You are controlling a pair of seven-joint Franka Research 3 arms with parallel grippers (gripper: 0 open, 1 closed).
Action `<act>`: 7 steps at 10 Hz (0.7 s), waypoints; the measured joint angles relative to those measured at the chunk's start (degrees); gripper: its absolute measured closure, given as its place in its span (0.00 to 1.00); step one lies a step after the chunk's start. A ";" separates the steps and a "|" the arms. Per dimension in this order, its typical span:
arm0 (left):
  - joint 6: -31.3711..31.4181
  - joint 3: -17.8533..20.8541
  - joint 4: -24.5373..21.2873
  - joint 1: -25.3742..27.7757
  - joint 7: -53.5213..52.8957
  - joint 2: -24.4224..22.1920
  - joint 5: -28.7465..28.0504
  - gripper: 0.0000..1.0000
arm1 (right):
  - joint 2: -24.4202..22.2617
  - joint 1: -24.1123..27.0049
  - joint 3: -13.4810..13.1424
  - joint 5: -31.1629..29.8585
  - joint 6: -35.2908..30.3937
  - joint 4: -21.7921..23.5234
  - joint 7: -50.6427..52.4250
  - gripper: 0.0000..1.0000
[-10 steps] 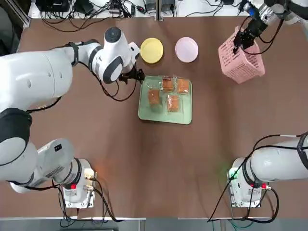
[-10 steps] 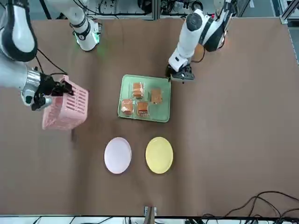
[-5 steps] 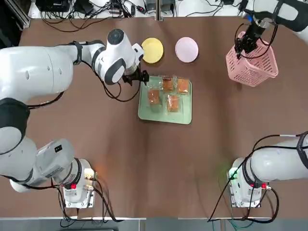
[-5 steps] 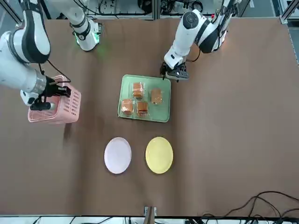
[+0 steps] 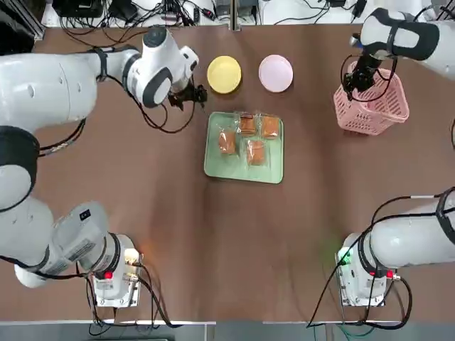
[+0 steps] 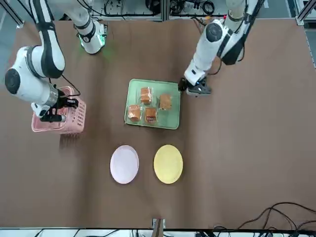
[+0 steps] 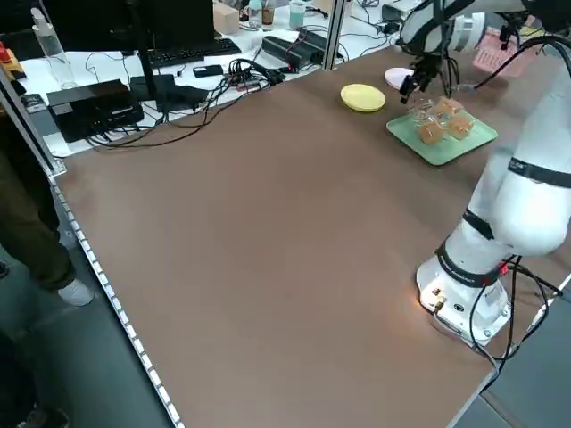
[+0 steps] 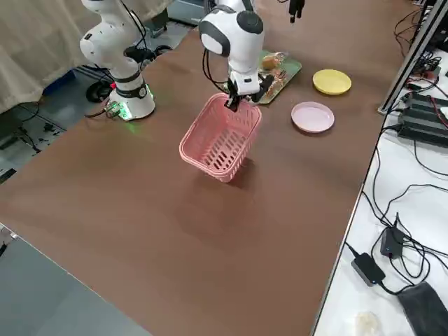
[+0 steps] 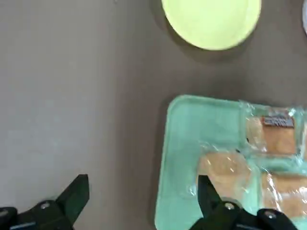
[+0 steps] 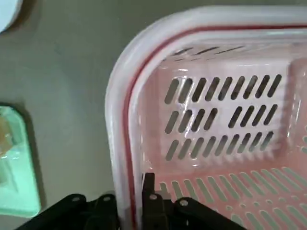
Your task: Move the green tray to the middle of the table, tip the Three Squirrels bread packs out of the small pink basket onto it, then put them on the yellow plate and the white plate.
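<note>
In the top view, the flat pale mint-green rectangular tray [image 5: 244, 146] lies near the centre of the large dark-brown table [image 5: 142, 213], and the four clear plastic bread packs with orange-brown pieces inside [image 5: 248, 137] rest on its upper half, clustered close together. Just above the tray, toward the upper middle of the frame, sit the small round yellow plate [image 5: 224, 74] and, to its right, the small round white plate with a pinkish tint [image 5: 275, 73], apart from each other and bare. At the upper right is the pink slatted plastic basket [image 5: 372, 103], held upright just above the table with its opening up. The right gripper [image 5: 353, 79] is clamped narrowly on the basket's rim at the side nearer the plates; the right wrist view shows a finger on either side of that rim. The left gripper [image 5: 183, 96] hovers at the upper left of the tray, beside the yellow plate, its fingers spread wide and holding nothing.
</note>
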State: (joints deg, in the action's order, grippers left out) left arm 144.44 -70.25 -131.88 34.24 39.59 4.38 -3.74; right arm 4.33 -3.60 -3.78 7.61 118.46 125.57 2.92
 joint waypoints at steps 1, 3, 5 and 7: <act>0.00 0.06 0.20 1.20 -0.21 0.75 -0.79 0.00 | 0.73 -0.08 0.02 -0.04 0.66 0.46 -0.04 0.93; 0.00 0.18 1.48 2.12 -0.47 1.55 -1.02 0.00 | 1.96 -0.12 0.02 -0.08 2.13 1.20 -0.72 0.93; 0.00 5.06 3.77 -0.84 -0.56 2.95 -1.02 0.00 | 2.58 -0.40 0.02 -0.12 2.27 1.32 -2.28 0.93; -0.01 22.25 7.54 -16.72 -0.91 6.62 -1.05 0.00 | 2.80 -0.79 0.02 -0.16 2.23 1.48 -2.76 0.80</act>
State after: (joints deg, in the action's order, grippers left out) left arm 144.43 -47.99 -124.34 17.53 38.68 11.00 -4.79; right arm 7.13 -4.40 -3.76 7.45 120.69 127.06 0.16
